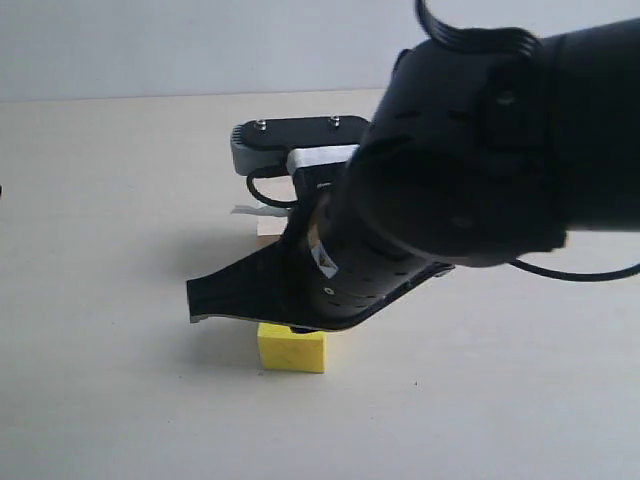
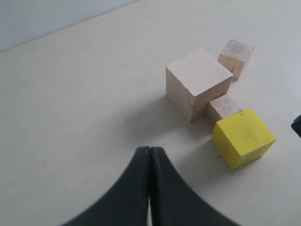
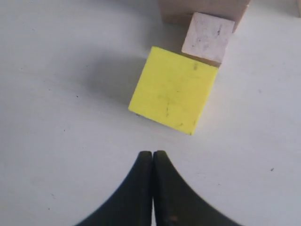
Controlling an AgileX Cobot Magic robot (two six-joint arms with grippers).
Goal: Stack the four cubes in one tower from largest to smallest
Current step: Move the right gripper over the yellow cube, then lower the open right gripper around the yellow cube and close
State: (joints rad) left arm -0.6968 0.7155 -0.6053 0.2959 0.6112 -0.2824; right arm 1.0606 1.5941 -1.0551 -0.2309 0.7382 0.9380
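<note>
**Exterior view.** A thick black arm point(image 1: 480, 140) fills the upper right of the frame. From it the right hand point(image 1: 298, 320) reaches down to the lower centre. Its black fingers end just above a bright yellow cube point(image 1: 292, 350), which stands on the pale beige tabletop point(image 1: 100, 380). From this side I cannot tell whether the hand touches the cube. Above the hand sits a grey and black camera housing point(image 1: 295, 135) with a white label point(image 1: 322, 157), and any print on the label is too blurred to read. A thin black cable point(image 1: 580, 275) runs off at the right edge.

**Left wrist view.** The left hand point(image 2: 149, 149) is at the bottom centre. Its two dark fingers are pressed flat together with nothing between them. All four cubes lie in the right half of the frame, well apart from this hand. The large pale wooden cube point(image 2: 197, 84) is at the upper middle. A rough-grained wooden cube point(image 2: 236, 55) sits at its upper right corner. A small pale wooden cube point(image 2: 225, 106) is wedged between the large one and the yellow cube point(image 2: 242, 137), which is at the lower right. None of the cubes is stacked.

**Right wrist view.** The right hand point(image 3: 153, 155) is fully closed and holds nothing. The yellow cube point(image 3: 173, 89) lies in the centre, near the fingertips but apart from them. Its top face carries a few faint dark scratches and no letters. The small pale wooden cube point(image 3: 208, 37) sits against its upper right corner. The large pale wooden cube point(image 3: 202, 9) is cut off by the top edge.
</note>
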